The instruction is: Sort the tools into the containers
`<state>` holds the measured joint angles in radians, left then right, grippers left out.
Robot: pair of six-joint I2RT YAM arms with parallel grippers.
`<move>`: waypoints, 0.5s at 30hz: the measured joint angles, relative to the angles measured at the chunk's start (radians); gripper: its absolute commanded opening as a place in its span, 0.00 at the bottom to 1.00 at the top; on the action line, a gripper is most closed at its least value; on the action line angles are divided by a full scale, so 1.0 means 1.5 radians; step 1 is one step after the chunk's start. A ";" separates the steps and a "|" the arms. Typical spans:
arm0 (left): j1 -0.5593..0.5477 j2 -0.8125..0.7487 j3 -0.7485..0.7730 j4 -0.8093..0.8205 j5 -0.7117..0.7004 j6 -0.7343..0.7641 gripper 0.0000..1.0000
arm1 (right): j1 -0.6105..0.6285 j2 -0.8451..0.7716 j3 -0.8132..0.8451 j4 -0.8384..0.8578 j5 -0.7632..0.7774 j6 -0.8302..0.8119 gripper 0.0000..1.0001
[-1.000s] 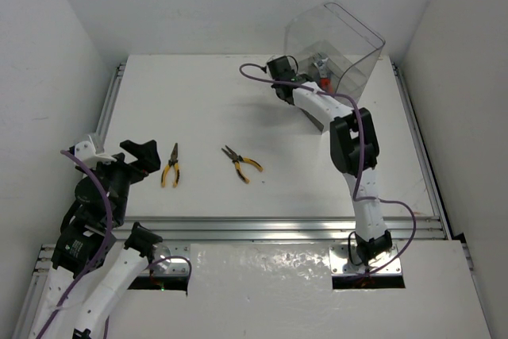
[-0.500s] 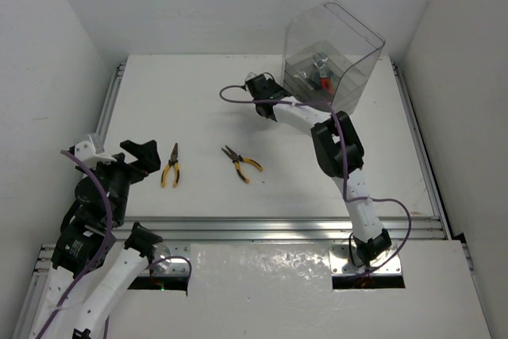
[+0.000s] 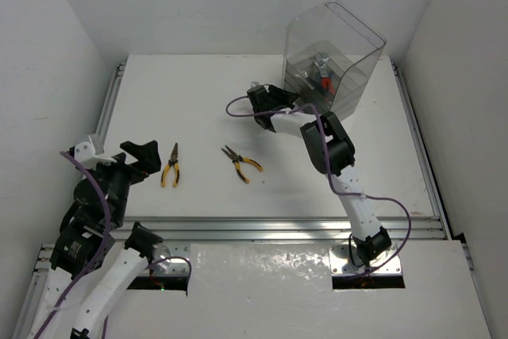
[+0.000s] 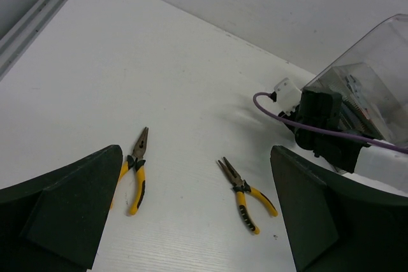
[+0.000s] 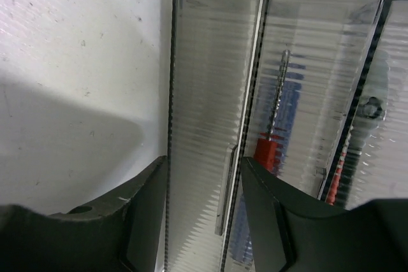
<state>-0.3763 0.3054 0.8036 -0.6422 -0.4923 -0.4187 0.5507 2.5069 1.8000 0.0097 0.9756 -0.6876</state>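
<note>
Two yellow-handled pliers lie on the white table, one on the left [image 3: 171, 168] [image 4: 135, 176] and one near the middle [image 3: 243, 164] [image 4: 245, 192]. My left gripper [image 3: 143, 152] [image 4: 196, 151] hovers open above and nearer than them, holding nothing. The clear box [image 3: 333, 45] [image 4: 370, 81] stands at the back right with ribbed trays [image 5: 204, 93] inside. A red-handled screwdriver [image 5: 271, 148] and a blue handle [image 5: 290, 100] show through one tray. My right gripper [image 3: 279, 101] [image 5: 203, 164] faces the tray fronts, open, a short way left of the box.
Metal rails [image 3: 278, 228] run along the table's near edge, and another rail [image 3: 107, 109] lines the left side. White walls close in the table on three sides. My right arm's purple cable [image 4: 319, 128] loops in front of the box.
My right gripper has pulled back from the box toward the left and near side, and its jaws have gone from shut to open. The left arm and both pliers have stayed put.
</note>
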 measured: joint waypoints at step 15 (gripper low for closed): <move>-0.012 -0.014 0.000 0.003 -0.001 0.000 1.00 | 0.000 0.013 -0.036 0.149 0.054 -0.101 0.29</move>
<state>-0.3946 0.2848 0.8032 -0.6384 -0.4931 -0.4187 0.5503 2.5259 1.7462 0.2333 1.0565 -0.8391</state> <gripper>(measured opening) 0.996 0.302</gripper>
